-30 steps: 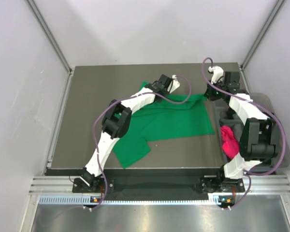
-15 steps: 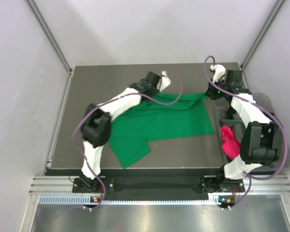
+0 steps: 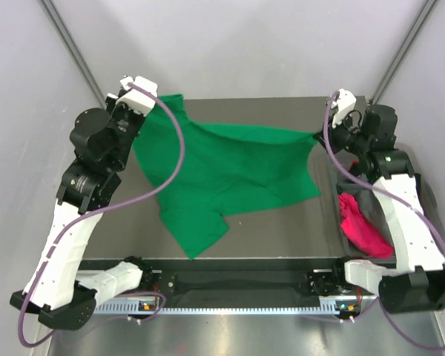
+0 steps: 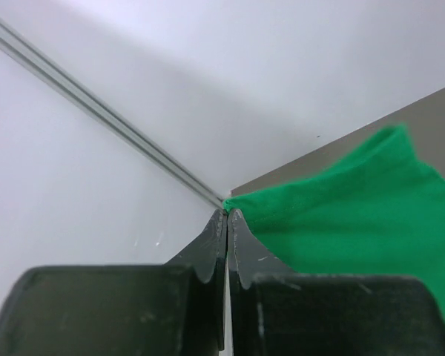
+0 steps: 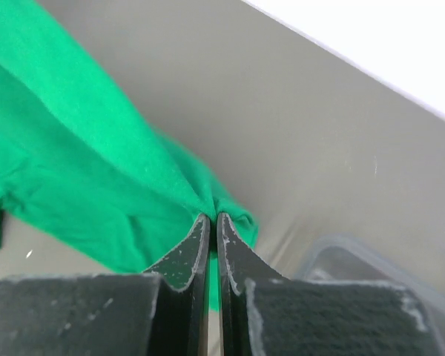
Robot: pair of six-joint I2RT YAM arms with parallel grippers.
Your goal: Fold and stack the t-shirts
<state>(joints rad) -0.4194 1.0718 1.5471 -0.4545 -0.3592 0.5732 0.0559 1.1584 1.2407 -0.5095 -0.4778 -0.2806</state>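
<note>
A bright green t-shirt [image 3: 230,170] hangs stretched across the back of the table, lifted at two corners, its lower part trailing on the surface. My left gripper [image 3: 157,99] is raised at the far left corner and is shut on one corner of this shirt; the left wrist view shows the jaws [image 4: 227,212] pinched on the green cloth [image 4: 356,215]. At the far right, my right gripper [image 3: 320,136] is shut on the opposite corner, with fabric [image 5: 81,163] bunched at its tips [image 5: 211,216]. A magenta-pink t-shirt [image 3: 362,228] and a grey one [image 3: 365,197] lie in the bin.
A clear plastic bin [image 3: 424,165] stands at the table's right edge; its rim [image 5: 356,256] also shows in the right wrist view. White walls with metal corner rails [image 3: 78,55] close in the dark grey table [image 3: 282,230] on three sides.
My left arm has risen and swung from the middle back to the far left corner, pulling the shirt corner with it. The shirt is now spread wide. The right gripper has lifted well up.
</note>
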